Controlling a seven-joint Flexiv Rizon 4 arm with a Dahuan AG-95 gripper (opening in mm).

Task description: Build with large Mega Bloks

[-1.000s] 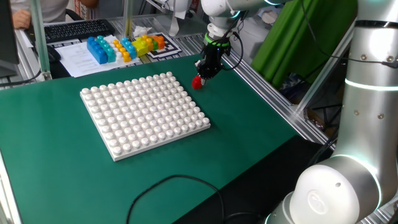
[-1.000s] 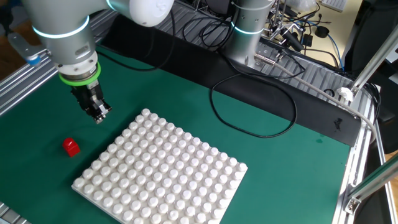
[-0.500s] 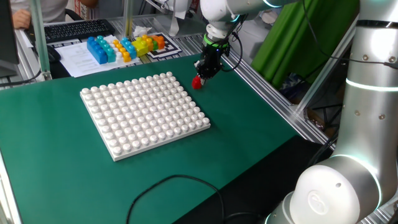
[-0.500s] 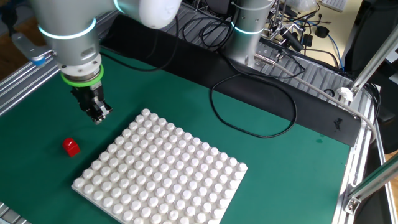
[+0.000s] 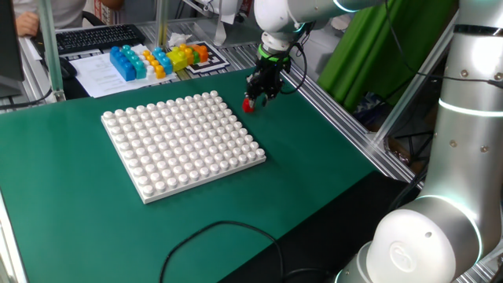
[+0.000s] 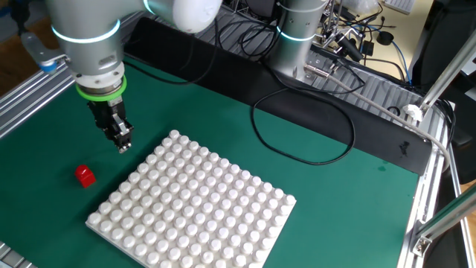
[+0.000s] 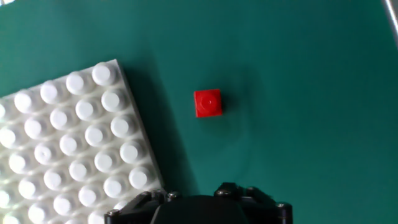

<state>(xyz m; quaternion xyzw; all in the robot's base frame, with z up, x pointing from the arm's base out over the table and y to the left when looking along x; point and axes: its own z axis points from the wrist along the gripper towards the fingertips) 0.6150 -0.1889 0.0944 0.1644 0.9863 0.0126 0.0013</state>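
A bright red one-stud Mega Blok [image 5: 249, 104] stands on the green mat just off the far right corner of the white studded baseplate [image 5: 181, 141]. It also shows in the other fixed view [image 6: 85, 176] and in the hand view [image 7: 208, 103]. My gripper [image 6: 123, 147] hangs above the mat, off to one side of the red brick and apart from it, near the plate's corner [image 6: 175, 138]. Its fingers are partly open and hold nothing. In the hand view only the dark gripper body shows at the bottom edge; the fingertips are hidden.
A cluster of blue, orange and yellow bricks [image 5: 157, 59] lies on paper at the back of the table, beside a keyboard [image 5: 94, 37]. A black cable [image 6: 297, 126] loops over the mat in front of the plate. An aluminium rail [image 5: 346, 118] lines the right edge.
My gripper has stayed in place above the mat. The red brick and the baseplate have not moved.
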